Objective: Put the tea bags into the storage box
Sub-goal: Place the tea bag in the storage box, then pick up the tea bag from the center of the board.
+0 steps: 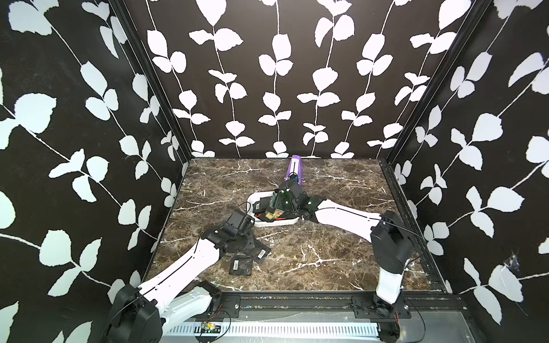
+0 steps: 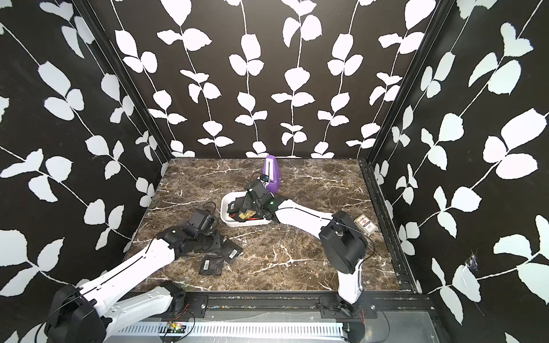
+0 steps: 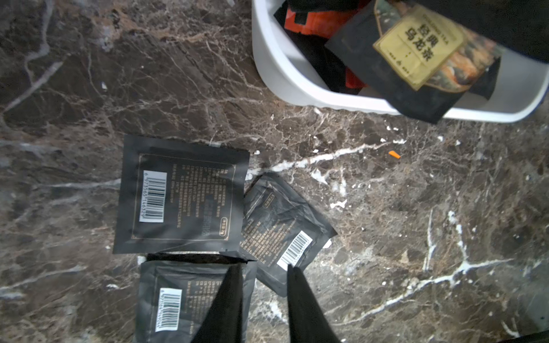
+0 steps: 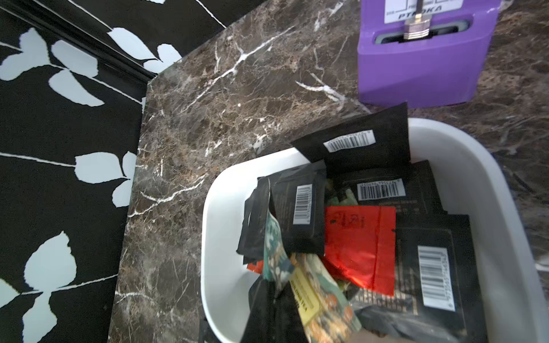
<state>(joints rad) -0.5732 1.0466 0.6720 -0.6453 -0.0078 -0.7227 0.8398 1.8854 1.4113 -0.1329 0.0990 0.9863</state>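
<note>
While right jaws clench a green-patterned tea bag (image 3: 416, 50) over the storage box (image 3: 283, 80), I log left jaws parted.

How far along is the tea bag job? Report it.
Mostly done: the white storage box holds a pile of sachets. In hand: the right gripper is shut on a green-patterned sachet over the box. Left: three black sachets on the marble tabletop under the open left gripper.
</note>
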